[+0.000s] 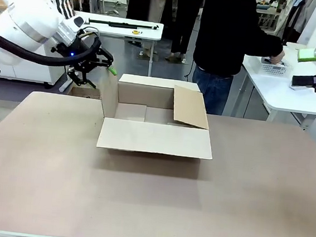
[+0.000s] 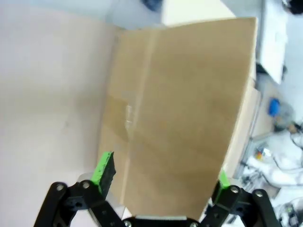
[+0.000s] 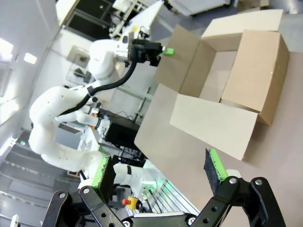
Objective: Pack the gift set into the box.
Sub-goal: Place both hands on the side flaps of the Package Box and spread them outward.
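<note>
L gripper (image 2: 163, 174) wide apart, straddling box flap (image 2: 180, 109).

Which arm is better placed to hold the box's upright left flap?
Left. The left gripper is open at the upright flap of the box. The right gripper is open, well away from it.

Front view faces across the brown-topped table (image 1: 56, 187) at an open brown cardboard carton (image 1: 155, 130). Left wrist view sits close, with a blurred brown flap (image 2: 180, 123), probably the carton's, between the left fingers (image 2: 105, 172). Right wrist view shows the carton far beyond the right fingers (image 3: 215, 170).
</note>
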Tool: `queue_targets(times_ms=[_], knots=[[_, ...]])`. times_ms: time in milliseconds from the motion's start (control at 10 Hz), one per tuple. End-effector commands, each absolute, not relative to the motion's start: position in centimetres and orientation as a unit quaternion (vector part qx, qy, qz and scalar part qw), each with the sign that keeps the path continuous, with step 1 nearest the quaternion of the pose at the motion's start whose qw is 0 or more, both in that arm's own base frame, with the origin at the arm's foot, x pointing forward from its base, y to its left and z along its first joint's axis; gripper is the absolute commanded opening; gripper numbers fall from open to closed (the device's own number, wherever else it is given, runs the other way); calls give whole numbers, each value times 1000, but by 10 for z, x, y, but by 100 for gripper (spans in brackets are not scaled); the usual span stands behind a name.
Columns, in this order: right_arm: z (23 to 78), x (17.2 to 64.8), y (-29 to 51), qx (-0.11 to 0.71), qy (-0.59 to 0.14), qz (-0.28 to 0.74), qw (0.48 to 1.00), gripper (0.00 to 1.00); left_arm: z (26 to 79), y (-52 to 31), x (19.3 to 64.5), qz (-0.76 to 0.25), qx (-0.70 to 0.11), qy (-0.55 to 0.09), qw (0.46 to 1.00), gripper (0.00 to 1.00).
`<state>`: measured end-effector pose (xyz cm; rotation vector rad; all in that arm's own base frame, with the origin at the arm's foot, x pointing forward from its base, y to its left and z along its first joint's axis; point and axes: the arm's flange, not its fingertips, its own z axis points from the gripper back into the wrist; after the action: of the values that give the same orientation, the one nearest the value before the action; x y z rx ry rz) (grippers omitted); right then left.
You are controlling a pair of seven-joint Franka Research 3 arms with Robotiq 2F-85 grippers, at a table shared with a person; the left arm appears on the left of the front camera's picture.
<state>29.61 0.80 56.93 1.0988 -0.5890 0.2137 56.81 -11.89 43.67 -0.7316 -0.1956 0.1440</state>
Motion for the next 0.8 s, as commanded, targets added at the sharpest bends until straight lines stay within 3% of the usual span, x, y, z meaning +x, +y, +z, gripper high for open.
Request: queue_targets(times_ms=[0,500,700], knots=[[570,300,10,520,-287,109,797,100,441,-120,570,113,-298,-98,943,100],[570,300,10,520,-287,109,797,100,438,-116,572,102,-312,-103,939,100],[570,300,10,520,-287,109,797,100,444,-115,571,95,-272,-76,955,100]])
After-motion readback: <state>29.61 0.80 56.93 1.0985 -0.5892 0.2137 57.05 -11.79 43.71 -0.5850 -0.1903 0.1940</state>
